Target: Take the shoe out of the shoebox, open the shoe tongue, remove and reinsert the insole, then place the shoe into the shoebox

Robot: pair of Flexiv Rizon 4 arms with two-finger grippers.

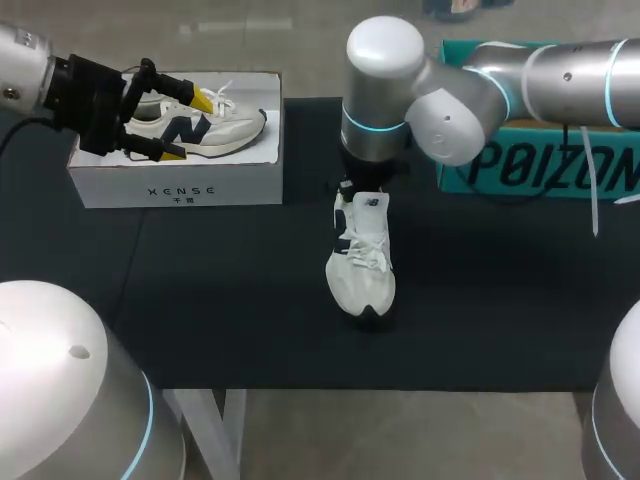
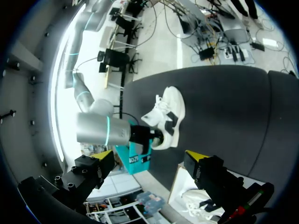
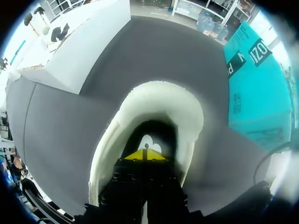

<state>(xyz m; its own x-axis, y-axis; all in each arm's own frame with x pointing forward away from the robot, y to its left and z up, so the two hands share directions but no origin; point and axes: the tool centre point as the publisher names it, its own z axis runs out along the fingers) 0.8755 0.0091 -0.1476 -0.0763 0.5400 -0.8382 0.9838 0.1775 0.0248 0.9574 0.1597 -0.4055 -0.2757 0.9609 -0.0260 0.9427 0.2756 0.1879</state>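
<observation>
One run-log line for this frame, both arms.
left gripper: open, over second shoe in white shoebox | right gripper: shut, tips inside collar of shoe standing on black mat

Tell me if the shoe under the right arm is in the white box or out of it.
Out. The shoe stands on the dark table, apart from the white box, which holds a second shoe.

Desk [image 1: 230, 320]: black cloth cover, matt, fine-napped.
Sneaker [image 1: 362, 270], centre of the desk: off-white fabric upper, matt; woven cloth laces; padded collar looks soft.
Second sneaker [image 1: 215, 125], far left: same matt fabric with a smooth dark side panel.
Shoebox [image 1: 180, 185]: white card, matt.
Teal box [image 1: 560, 170], far right: card with a faint sheen.
Right arm [image 1: 400, 80]: smooth, glossy silver shell.
Left hand [image 1: 190, 126]: matt black with yellow tips.
</observation>
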